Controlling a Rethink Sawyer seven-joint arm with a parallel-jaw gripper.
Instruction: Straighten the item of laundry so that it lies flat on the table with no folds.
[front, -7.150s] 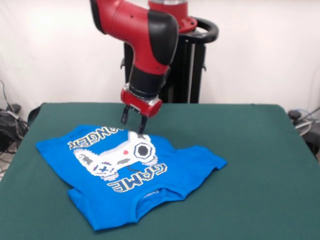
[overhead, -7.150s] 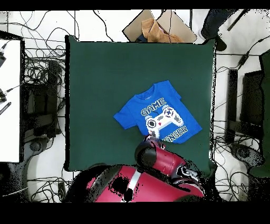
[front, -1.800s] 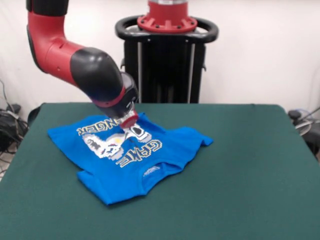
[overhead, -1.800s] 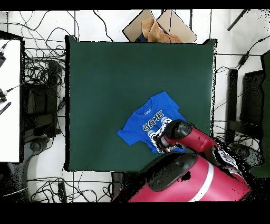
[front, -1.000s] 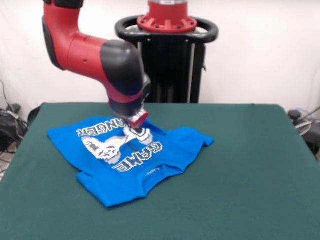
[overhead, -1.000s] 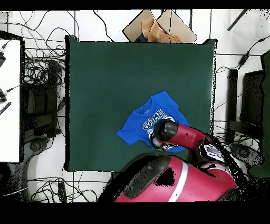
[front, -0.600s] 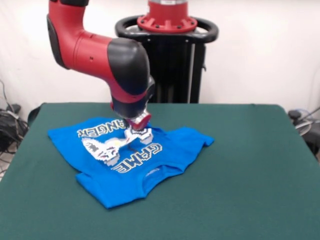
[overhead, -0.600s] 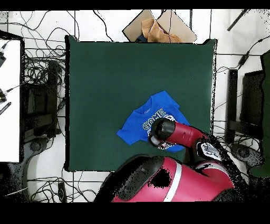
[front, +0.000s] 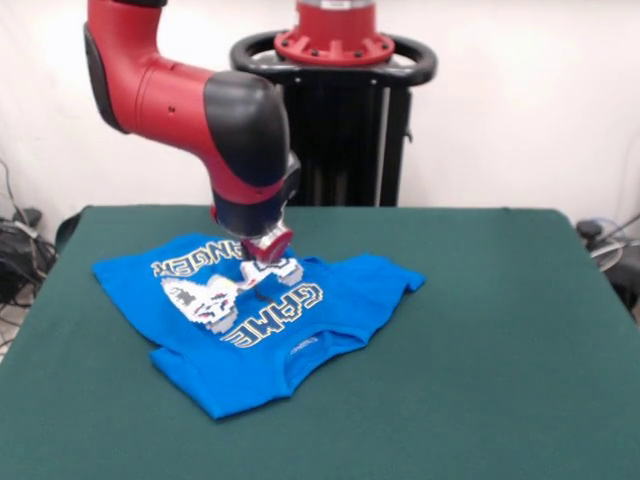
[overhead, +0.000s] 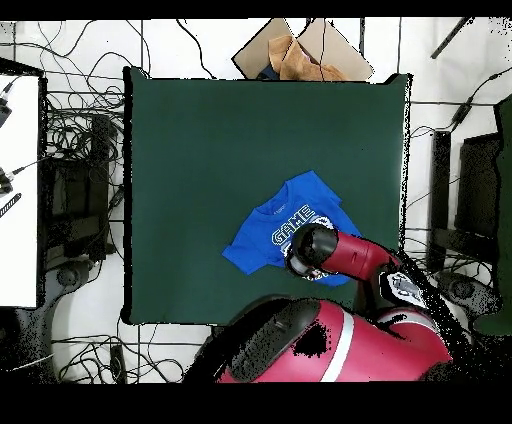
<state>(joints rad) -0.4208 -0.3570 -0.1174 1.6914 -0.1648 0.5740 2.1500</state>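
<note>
- While the end effector (front: 262, 268) sits low over the blue T-shirt (front: 250, 320), right at the middle of the controller print, the cloth around it bunches into a small ridge, so it appears to be touching or pinching the fabric; whether its fingers are apart or together cannot be told, since the wrist hides them in both views.
- The T-shirt lies on the green surface (front: 500, 340) toward the front view's left half, well clear of every edge; in the overhead view the shirt (overhead: 285, 225) is in the lower right part of the surface (overhead: 200, 150), with the arm (overhead: 340, 255) covering its hem side.
- Its long axis, collar to hem, runs diagonally: in the front view the collar points toward the camera and the "GAME CHANGER" lettering reads upside down.
- From the end effector, the collar and one sleeve lie nearer the camera and the other sleeve lies to the right; the hem lies behind and left.
- My judgement: the wrinkle sits directly beneath the tool, so a flattening move should run outward along that diagonal, not across it.
</note>
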